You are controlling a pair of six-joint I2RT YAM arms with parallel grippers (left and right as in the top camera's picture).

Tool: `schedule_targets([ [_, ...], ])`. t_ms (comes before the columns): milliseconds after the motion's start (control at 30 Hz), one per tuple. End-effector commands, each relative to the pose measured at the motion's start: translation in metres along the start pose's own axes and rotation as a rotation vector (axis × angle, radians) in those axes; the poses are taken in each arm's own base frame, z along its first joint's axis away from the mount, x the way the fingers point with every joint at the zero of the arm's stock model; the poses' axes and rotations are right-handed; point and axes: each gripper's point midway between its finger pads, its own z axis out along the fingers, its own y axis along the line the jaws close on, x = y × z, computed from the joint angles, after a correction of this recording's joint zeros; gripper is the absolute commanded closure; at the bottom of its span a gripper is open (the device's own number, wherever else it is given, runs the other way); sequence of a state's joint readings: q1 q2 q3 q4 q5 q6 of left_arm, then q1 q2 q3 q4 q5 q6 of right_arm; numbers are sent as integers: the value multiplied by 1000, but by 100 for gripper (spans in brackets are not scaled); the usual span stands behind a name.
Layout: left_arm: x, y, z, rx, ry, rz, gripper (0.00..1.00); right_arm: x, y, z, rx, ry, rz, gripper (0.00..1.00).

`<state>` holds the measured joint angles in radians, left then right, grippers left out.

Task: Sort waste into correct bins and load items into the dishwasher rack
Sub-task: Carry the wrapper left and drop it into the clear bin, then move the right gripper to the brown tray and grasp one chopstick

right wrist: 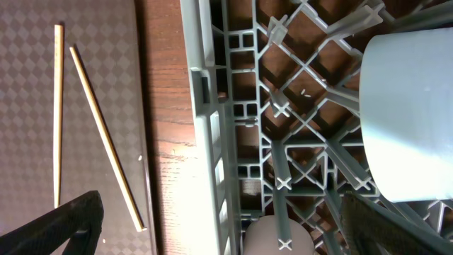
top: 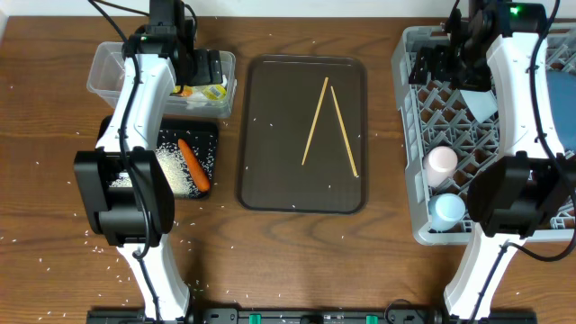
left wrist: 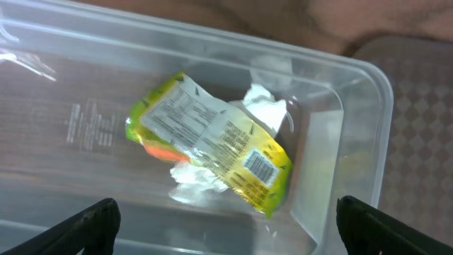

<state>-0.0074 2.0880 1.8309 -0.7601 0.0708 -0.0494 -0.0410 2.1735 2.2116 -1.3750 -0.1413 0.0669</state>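
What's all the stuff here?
Tub: one, clear, top left.
Wrapper: one, yellow-green, in tub.
Tissue: one, white, in tub.
Black tray: one, below tub.
Rice: loose, white, in black tray and scattered.
Carrot: one, orange, in black tray.
Brown tray: one, middle.
Chopsticks: two, wooden, on brown tray.
Rack: one, grey, right.
Pink cup: one, in rack.
Light-blue cup: one, in rack.
White cup: one, in rack.
Left gripper: open, above tub.
Right gripper: open, above rack.

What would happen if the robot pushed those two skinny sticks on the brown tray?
The chopsticks look thin and straight, so they are probably stiff and very light. Lying flat on the brown tray, they would likely slide or roll away. Their slimness may make pinching them tricky.
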Motion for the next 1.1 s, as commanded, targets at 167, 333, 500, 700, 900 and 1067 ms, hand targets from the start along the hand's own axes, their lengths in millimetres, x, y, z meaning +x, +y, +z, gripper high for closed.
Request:
schedule_targets([
  [167,7,-7,-19,40,23,-9,2,-5,44,-13,-168,-42,-55,1],
  [333,3,-26,-70,116,-26,6,2,-7,93,-10,-243,-66,-147,1],
  [500,7,-41,-110,136,-63,38,2,-5,142,14,-207,-79,-208,2],
  [700,14,-50,-117,145,-48,56,2,12,171,62,-73,-32,-233,14],
  [900,16,-49,-117,143,-38,55,2,45,178,106,-36,112,-263,29],
  [1067,16,-49,-117,143,-38,55,2,66,166,128,4,219,-256,45],
])
